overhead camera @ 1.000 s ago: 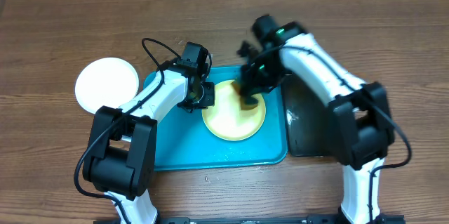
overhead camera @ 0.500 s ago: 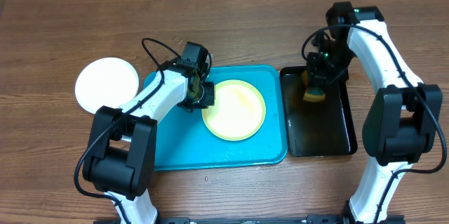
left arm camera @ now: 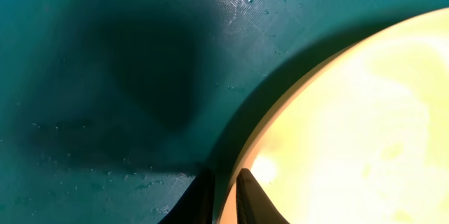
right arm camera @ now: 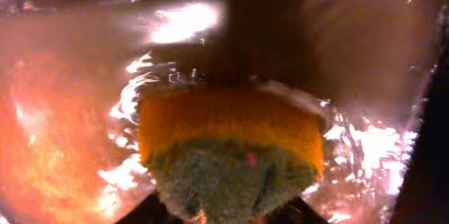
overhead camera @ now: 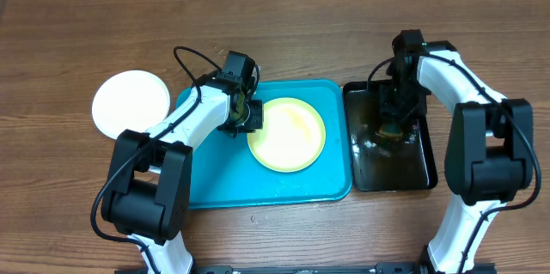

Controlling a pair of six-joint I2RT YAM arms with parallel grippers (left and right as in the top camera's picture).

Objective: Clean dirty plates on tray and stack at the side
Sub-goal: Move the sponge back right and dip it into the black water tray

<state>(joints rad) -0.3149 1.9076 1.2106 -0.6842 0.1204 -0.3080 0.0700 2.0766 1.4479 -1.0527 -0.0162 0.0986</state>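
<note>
The sponge has left the yellow plate for the black tray, the right gripper hold unclear; the left gripper clamps the rim.

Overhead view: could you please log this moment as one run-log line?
left gripper: pinching yellow plate rim on turquoise tray | right gripper: over sponge in black tray, grip unclear | white plate: on table

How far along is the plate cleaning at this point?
Done: a white plate sits on the table left of the turquoise tray; whether more than one is stacked there is unclear. In hand: the left hand pinches the rim of the yellow plate, which shows no smears; the right hand has the sponge down in the black tray. Left: stacking the yellow plate.
</note>
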